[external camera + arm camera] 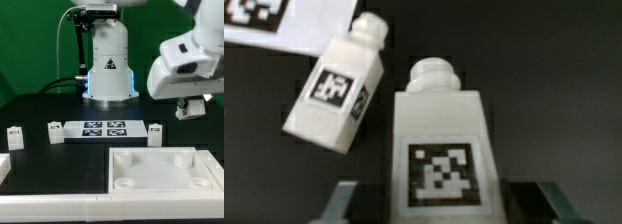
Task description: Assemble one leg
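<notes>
The arm (185, 60) leans in from the exterior view's right, its gripper (192, 107) hovering with jaws closed on a leg. One white panel (160, 170), one marker board (103, 128). The leg (441, 140) is held just beside a second leg (331, 95) near the board's corner. The blurry exterior view shows perhaps three.

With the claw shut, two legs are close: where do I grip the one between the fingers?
I hold the leg by its tagged body, across its flat sides, not the narrow knob; the tilted leg crowds one side.
</notes>
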